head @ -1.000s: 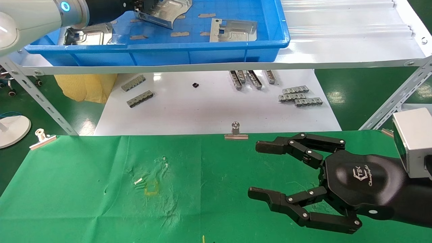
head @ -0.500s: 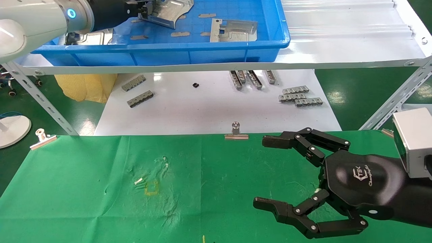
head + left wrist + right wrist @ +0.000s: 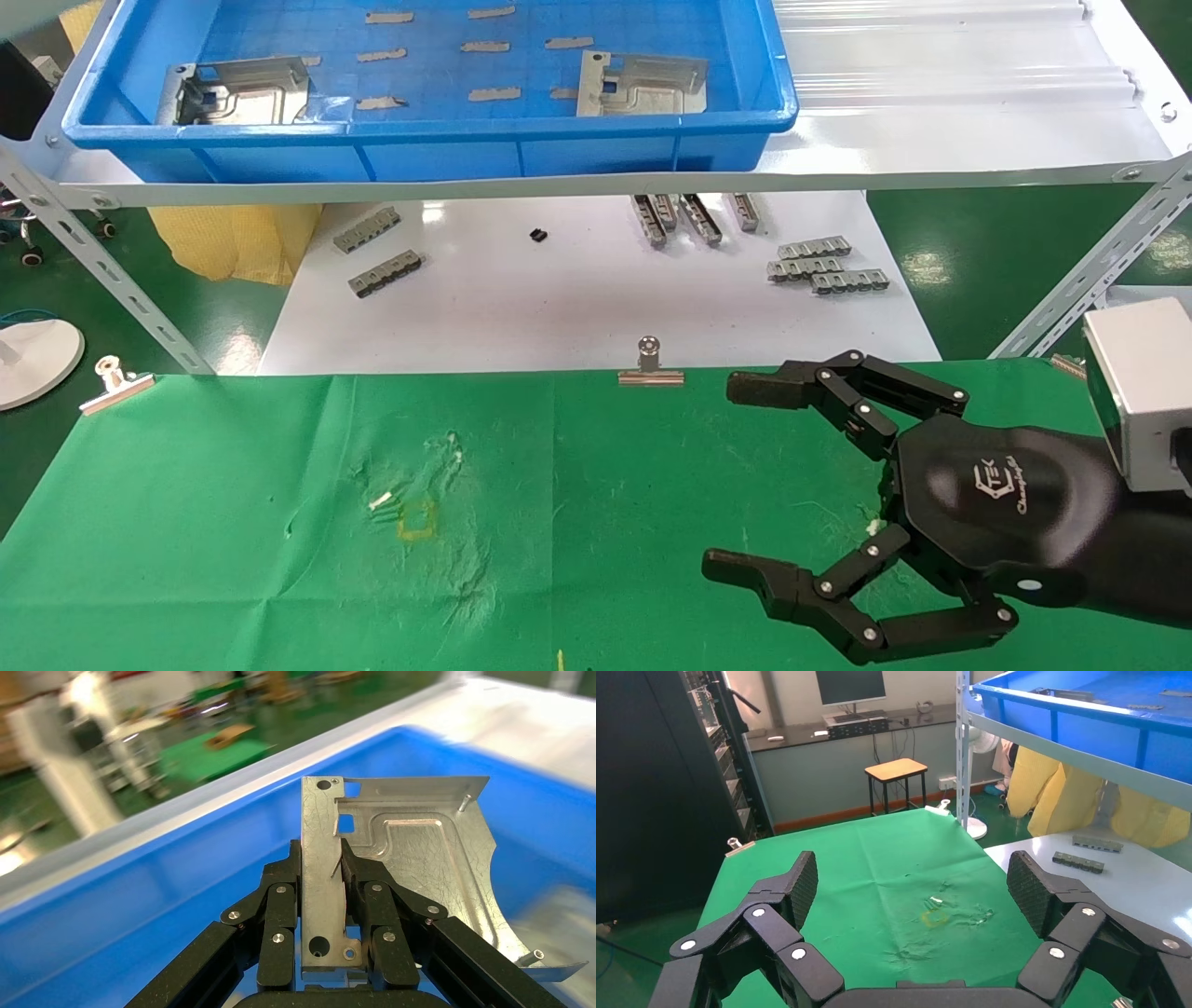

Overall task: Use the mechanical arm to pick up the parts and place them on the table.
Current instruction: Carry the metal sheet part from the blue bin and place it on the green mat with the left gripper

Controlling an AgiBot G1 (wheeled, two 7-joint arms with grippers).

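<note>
Where the left wrist view shows it, the left end effector (image 3: 325, 903) is clamped on the folded edge of one part (image 3: 400, 874), a flat silver-grey plate with a raised channel, square cut-outs and small holes, held above the blue tray (image 3: 140, 903); its height is hard to judge. Two more parts (image 3: 235, 91) (image 3: 641, 84) lie flat in that tray, well apart. The right end effector (image 3: 745, 480) hovers over the green table (image 3: 233, 522), fingers spread wide, holding nothing.
</note>
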